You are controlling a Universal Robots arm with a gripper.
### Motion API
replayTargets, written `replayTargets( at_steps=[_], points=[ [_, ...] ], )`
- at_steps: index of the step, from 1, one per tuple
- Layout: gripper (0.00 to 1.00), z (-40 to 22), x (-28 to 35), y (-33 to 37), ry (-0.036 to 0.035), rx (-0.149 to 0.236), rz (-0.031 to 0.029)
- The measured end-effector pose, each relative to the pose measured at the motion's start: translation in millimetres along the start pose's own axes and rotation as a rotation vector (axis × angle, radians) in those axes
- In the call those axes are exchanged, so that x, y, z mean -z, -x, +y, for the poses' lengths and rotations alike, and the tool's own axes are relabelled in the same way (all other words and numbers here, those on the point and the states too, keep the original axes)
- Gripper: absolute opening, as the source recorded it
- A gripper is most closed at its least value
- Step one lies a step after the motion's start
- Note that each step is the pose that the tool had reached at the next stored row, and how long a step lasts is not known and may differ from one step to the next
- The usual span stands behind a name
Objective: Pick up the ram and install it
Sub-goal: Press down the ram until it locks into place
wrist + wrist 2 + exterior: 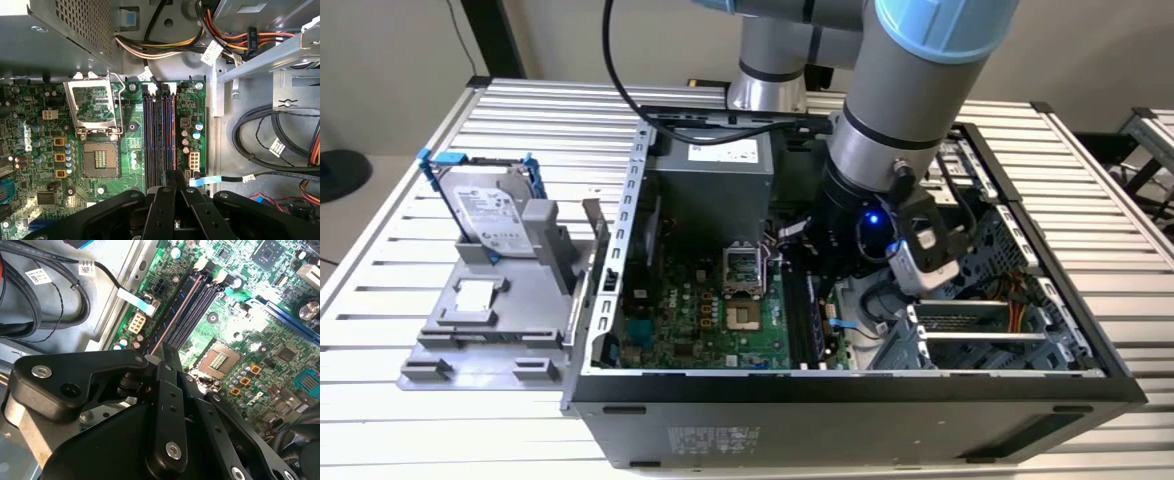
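End effector [172,177] pinches ram [172,135] standing in motherboard [100,150] slot.

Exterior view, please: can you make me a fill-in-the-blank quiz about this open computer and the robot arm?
The arm reaches into the open computer ___. The motherboard is ___ in colour. The hard drive stands outside, at the exterior view's ___. The gripper is right at the long black memory ___.
Missing words: case, green, left, slots.
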State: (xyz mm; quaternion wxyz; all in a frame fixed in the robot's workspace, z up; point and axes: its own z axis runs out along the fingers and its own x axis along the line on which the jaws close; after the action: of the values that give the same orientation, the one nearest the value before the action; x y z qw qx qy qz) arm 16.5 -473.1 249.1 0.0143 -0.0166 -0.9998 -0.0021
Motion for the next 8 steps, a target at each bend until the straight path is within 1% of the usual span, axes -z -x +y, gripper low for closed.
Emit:
replayTargets(
  at_steps=[3, 8],
  points=[
    [0.0, 0.0, 0.1, 0.0, -0.0006, 0.025, 0.0001],
    [0.0, 0.0, 1.1, -0.1, -0.0014, 0.055, 0.0002]
  ],
)
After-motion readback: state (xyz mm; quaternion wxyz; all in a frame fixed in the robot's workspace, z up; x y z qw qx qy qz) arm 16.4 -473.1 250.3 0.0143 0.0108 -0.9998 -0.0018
